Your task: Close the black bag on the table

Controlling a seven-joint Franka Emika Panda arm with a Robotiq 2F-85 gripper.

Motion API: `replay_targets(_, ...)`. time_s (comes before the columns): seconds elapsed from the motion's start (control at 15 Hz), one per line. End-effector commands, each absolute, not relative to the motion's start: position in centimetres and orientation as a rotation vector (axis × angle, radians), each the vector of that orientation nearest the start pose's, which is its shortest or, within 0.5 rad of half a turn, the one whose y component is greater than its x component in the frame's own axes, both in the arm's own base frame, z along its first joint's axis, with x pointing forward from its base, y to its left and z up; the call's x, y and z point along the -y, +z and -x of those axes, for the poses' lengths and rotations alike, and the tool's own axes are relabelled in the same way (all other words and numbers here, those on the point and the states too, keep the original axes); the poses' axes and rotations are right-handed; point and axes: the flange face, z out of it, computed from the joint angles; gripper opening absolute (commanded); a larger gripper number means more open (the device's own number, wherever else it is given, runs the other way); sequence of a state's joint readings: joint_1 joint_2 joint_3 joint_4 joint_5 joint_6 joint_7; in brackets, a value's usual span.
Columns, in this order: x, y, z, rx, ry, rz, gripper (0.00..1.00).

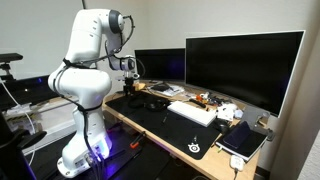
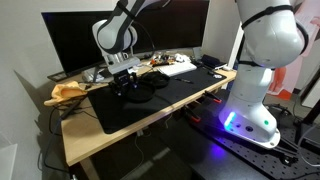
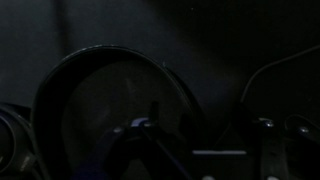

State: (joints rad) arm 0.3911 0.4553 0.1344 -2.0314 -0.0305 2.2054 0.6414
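The black bag is a low, lumpy black pouch lying on the black mat near the left end of the table point(image 2: 110, 138). In an exterior view it lies just in front of the robot. My gripper point(image 2: 124, 78) points down right over the bag, touching or nearly touching its top; it also shows in an exterior view point(image 1: 129, 84). The wrist view is very dark. It shows the bag's curved rim point(image 3: 100, 70) close below, with my gripper's point(image 3: 200, 130) two fingers spread wide apart and nothing clearly between them.
Two monitors point(image 1: 240, 65) stand along the back. A white keyboard point(image 1: 192, 113), a flat dark slab with a white edge point(image 1: 243, 141) and small clutter lie further along the table. A tan object point(image 2: 66, 92) sits at the table's end.
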Motion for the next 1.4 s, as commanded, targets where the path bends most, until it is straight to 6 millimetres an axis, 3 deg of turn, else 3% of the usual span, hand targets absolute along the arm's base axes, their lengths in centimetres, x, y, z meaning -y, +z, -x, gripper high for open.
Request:
replay_targets(0.0,-28.3,19.8,-49.6,-0.209,0.427,3.267,0.77)
replay_targets(0.07,-28.2,19.6,-49.7,-0.211,0.429,3.269,0.75)
replay_targets(0.33,-27.8,18.8,-49.9,-0.211,0.447,3.278,0.81)
replay_targets(0.47,-27.8,18.4,-49.9,-0.209,0.451,3.282,0.75)
replay_targets(0.53,-27.7,18.4,-49.9,-0.206,0.451,3.286,0.68)
replay_targets(0.6,-27.8,18.3,-49.9,-0.201,0.449,3.288,0.51)
replay_targets(0.73,-27.9,18.3,-49.8,-0.185,0.441,3.295,0.42)
replay_targets(1.07,-28.6,18.5,-49.5,-0.156,0.421,3.303,0.02)
replay_targets(1.33,-28.4,19.5,-48.7,-0.141,0.375,3.306,0.02)
